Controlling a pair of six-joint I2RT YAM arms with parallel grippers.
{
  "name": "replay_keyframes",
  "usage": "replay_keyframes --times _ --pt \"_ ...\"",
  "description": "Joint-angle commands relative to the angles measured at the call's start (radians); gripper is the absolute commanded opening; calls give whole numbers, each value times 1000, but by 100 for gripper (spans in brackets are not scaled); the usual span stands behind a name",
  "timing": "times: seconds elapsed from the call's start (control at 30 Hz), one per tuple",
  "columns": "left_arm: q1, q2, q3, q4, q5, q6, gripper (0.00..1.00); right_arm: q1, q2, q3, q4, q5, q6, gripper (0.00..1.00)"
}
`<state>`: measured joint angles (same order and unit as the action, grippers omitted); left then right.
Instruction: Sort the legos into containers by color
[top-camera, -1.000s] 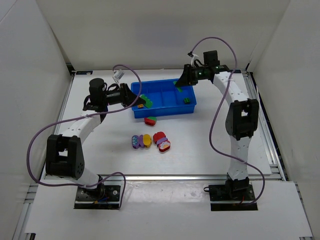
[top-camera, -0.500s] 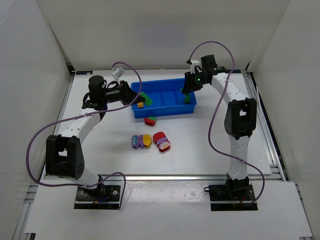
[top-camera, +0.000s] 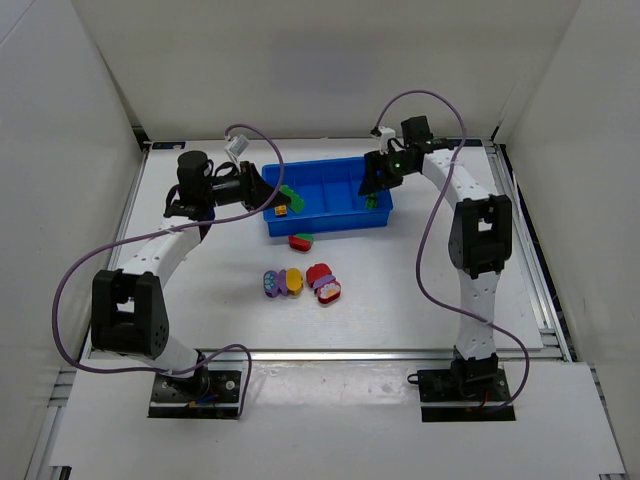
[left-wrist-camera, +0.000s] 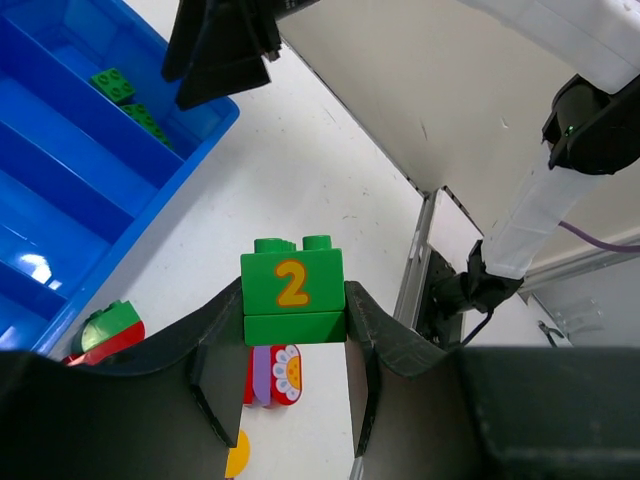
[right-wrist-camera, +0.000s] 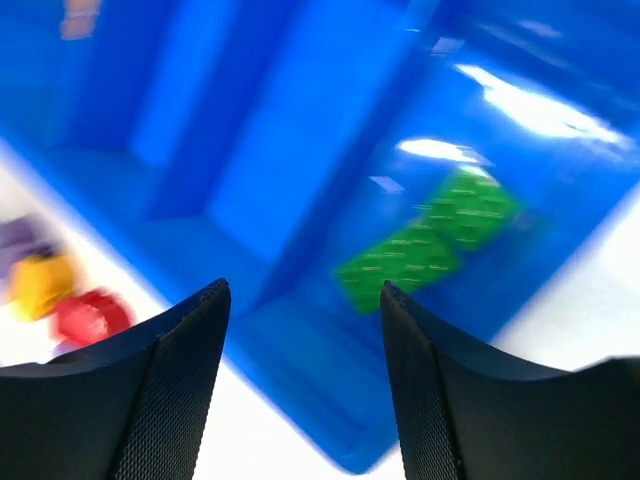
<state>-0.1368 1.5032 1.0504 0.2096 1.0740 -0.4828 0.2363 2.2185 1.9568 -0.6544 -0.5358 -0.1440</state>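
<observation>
left claw (top-camera: 270, 198) clamping the green "2" brick (left-wrist-camera: 292, 285) at the blue tray's (top-camera: 330, 196) left end | green pair (right-wrist-camera: 430, 240) lying in the rightmost compartment, across the tray; right arm nearer | right claw (right-wrist-camera: 302, 295) gaping, empty, hanging above that pair | right wrist view smearing; loose bricks (top-camera: 300, 281) looking red, yellow, purple

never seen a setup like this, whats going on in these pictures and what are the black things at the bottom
Two robot arms stand at a table's near edge. One picture looks down from above; the other two come from a camera on each wrist, so the black shapes are that arm's own fingers. The left fingers pinch a green brick marked 2. The right fingers stand open over the blue tray, where green bricks lie. More bricks sit on the table.
</observation>
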Motion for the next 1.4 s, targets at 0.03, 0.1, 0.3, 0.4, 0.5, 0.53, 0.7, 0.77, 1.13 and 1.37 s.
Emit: replay_keyframes --times 0.03,0.1,0.3,0.4,0.5,0.53,0.7,0.77,1.13,1.37 --pt "3 -17 51 2 63 18 24 -31 -143 -33 79 -510 9 65" --pt "2 -12 53 14 102 1 24 -35 -126 20 82 -672 53 65" --pt "-4 17 57 106 178 -95 23 61 -94 103 124 -960 213 61" --pt "-9 32 77 142 201 -131 23 115 -106 106 111 -984 196 61" --pt "-17 51 103 143 234 -140 23 149 -95 122 89 -998 173 61" --pt "-23 60 111 143 247 -142 23 152 -91 137 79 -1000 166 61" --pt "-38 83 135 145 254 -146 23 179 -68 168 50 -1006 156 61" --pt "-44 89 138 146 259 -145 23 189 -66 174 52 -1007 156 62" --pt "-50 104 154 154 250 -146 23 222 -45 189 19 -995 116 63" --pt "-50 104 151 159 241 -143 23 244 -46 186 -25 -980 72 62"
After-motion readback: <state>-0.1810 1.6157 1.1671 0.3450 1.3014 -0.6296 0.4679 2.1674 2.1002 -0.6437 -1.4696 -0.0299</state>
